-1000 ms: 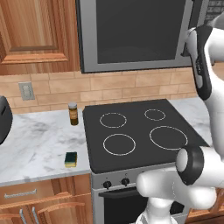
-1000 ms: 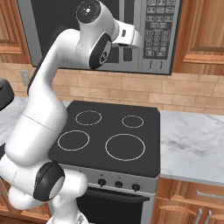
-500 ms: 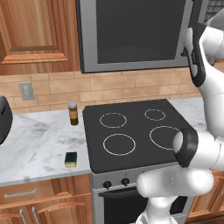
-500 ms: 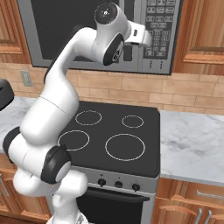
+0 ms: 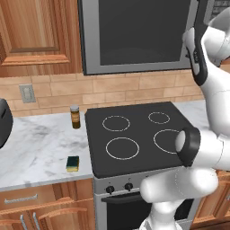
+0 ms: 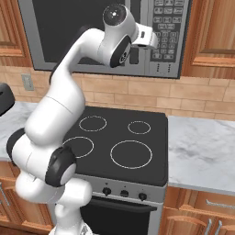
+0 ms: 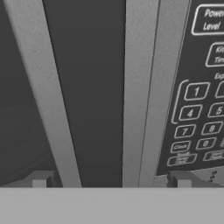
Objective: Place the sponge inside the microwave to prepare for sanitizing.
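While the white arm with dark joints rises at the lower right of the left base view, the small rectangular yellow sponge with a dark green scrub top [image 5: 72, 163] lies flat on the white marbled table [image 5: 40, 143], near its front edge and just beside the left side of the black stovetop with white rings [image 5: 139, 134]. A brown jar with a light grey lid [image 5: 75, 117] stands upright farther back on the same table, near the brick wall, well apart from the sponge. Above the stovetop hangs the large grey steel-framed microwave with a dark glass door [image 5: 134, 31], and its door is closed. In the right base view the arm bends up from the lower left, and the hand [image 6: 134, 55] is raised in front of the microwave, just at the vertical handle between the dark door and the button keypad [image 6: 166, 32]; nothing is held in it. In the hand view the two light grey fingertips [image 7: 41, 179] stand far apart at the bottom, one under the dark glass and the other under the keypad, and the grey vertical handle bar [image 7: 135, 87] of the microwave runs between them. I cannot tell whether the fingertips touch the door.
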Tool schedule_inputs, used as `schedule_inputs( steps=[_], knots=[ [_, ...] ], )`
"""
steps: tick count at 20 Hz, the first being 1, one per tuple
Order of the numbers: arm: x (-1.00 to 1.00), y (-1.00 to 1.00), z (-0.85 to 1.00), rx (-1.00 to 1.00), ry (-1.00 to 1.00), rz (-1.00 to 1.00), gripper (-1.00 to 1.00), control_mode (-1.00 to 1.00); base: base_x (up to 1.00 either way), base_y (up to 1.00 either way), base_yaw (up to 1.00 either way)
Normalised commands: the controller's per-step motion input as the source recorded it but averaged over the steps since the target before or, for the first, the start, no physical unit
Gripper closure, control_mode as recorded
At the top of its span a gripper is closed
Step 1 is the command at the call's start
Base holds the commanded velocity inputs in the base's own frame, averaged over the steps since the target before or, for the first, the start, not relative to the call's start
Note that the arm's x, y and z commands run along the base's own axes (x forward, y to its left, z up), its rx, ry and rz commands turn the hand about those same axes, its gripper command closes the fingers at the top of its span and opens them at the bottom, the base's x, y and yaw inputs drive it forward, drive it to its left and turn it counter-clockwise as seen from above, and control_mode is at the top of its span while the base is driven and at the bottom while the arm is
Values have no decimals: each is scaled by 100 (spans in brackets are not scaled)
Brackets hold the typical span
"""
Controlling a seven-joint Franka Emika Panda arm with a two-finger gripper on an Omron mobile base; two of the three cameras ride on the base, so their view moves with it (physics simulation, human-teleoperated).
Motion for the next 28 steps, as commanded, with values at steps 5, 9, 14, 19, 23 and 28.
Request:
schedule_inputs(
  steps=[5,9,14,19,23,28],
  knots=[
    [24,1,-1,0,-1,0,-100,-100,0,0,0],
    [25,0,0,0,-3,1,-100,-100,0,0,0],
    [35,0,-13,0,-2,5,-100,-100,0,0,0],
    [27,0,-12,0,0,9,100,-100,0,0,0],
    [2,0,0,0,0,3,100,-100,0,0,0],
    [-10,1,-7,0,1,0,100,-100,0,0,0]
  ],
)
